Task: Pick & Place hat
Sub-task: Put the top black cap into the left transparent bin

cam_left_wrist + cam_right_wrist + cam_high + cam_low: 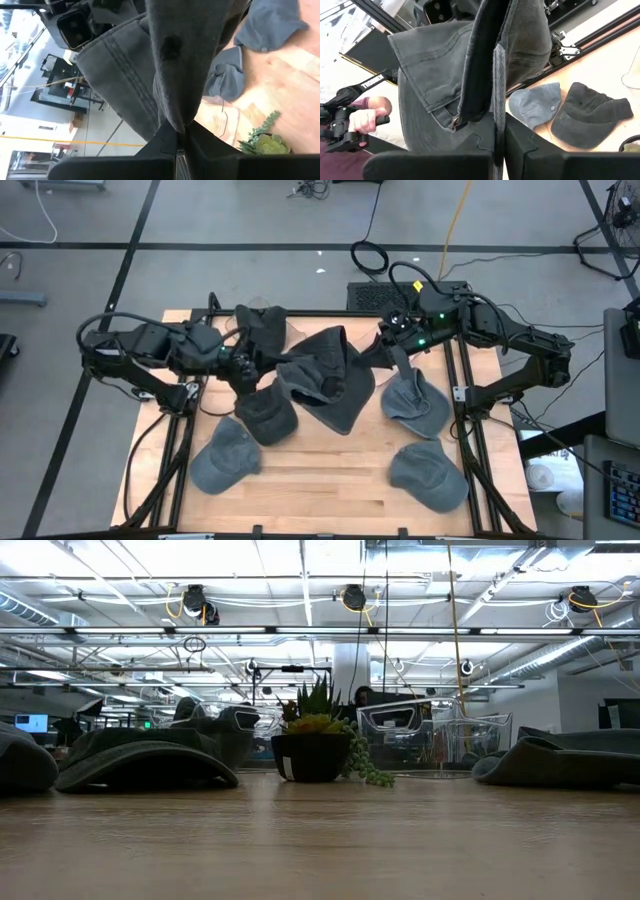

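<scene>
While both arms reach inward over the wooden table (330, 480) from above: left gripper (243, 367) and right gripper (385, 345) pinching opposite edges of a dark grey cap, stretched between them at table centre. Around that cap, grey caps: three toward the left arm (262, 412) (222, 458), two toward the right (412, 400) (428, 475).

At table level: potted succulent (312, 745) behind, caps either side.

Past the left wrist: fingers (165, 142) pressed shut on cap fabric (175, 65).

Past the right wrist: fingers (480, 137) clamped on the cap's edge (445, 80); beyond it, a person's hand (367, 117) on a handle.
</scene>
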